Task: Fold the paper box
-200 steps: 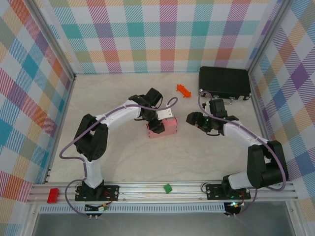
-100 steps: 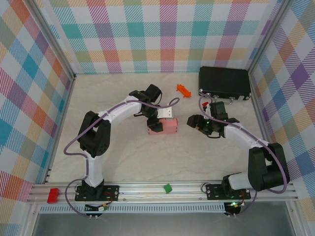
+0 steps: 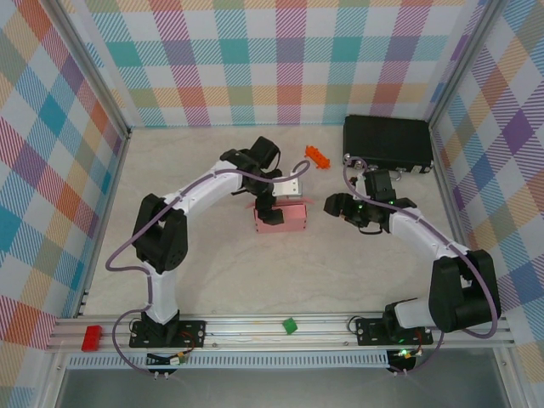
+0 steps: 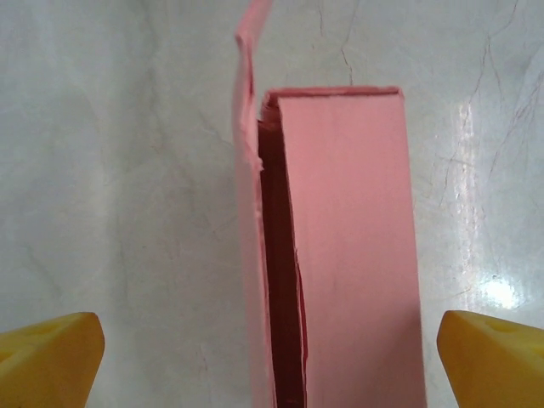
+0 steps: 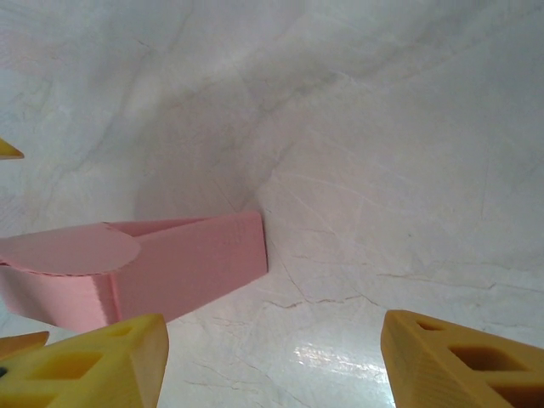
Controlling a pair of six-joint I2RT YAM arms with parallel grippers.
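From above, the paper box [image 3: 285, 218] lies on the table [image 3: 195, 272], my left gripper [image 3: 270, 202] over its left end, my right gripper [image 3: 333, 205] just right of it, an orange piece [image 3: 317, 156] and a black case [image 3: 387, 142] beyond it. My left wrist camera shows a flap standing off the box's left side, my yellow fingertips [image 4: 51, 357] spread wide either side, gripping nothing. My right wrist camera shows the box's rounded flap; those jaws are apart, empty.

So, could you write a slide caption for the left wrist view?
Pink paper box on the pale table, framed by the open left gripper, one side seam gaping.
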